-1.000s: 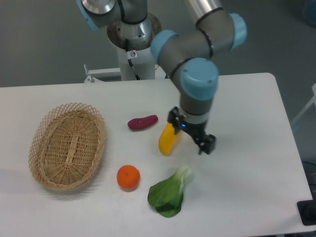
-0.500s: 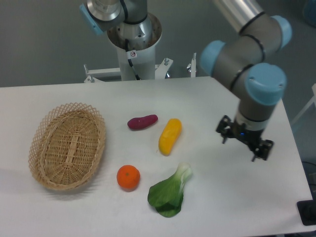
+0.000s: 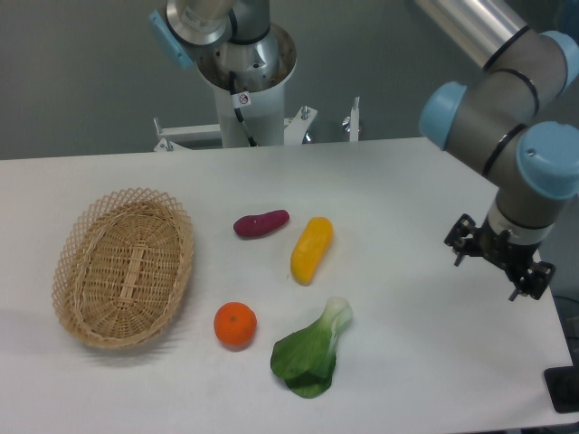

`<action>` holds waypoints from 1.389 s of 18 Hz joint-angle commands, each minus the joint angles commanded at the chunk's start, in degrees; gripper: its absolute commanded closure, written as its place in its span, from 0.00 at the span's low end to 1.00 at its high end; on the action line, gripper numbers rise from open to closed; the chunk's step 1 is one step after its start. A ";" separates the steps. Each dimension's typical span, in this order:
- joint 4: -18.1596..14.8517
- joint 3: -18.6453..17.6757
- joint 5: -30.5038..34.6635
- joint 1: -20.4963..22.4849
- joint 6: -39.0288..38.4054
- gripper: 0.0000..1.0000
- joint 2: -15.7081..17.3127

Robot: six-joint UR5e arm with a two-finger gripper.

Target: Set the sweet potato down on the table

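The sweet potato (image 3: 261, 223), dark reddish-purple and tapered, lies flat on the white table (image 3: 398, 353) near its middle, just left of a yellow-orange oblong vegetable (image 3: 311, 250). My gripper (image 3: 492, 268) hangs over the table's right edge, far to the right of the sweet potato. Its fingers are spread apart with nothing between them.
An oval wicker basket (image 3: 124, 268) sits at the left. A round orange fruit (image 3: 235, 325) and a green leafy vegetable (image 3: 310, 352) lie toward the front. The robot's base column (image 3: 250, 86) stands behind the table.
My gripper has swung right, from beside the yellow vegetable to the table's right edge. The sweet potato and other items have not moved.
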 joint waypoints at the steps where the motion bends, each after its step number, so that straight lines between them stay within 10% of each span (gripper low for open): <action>1: 0.00 -0.18 0.26 0.00 0.09 0.00 0.00; 25: 2.37 -1.58 1.41 0.00 1.06 0.00 -0.35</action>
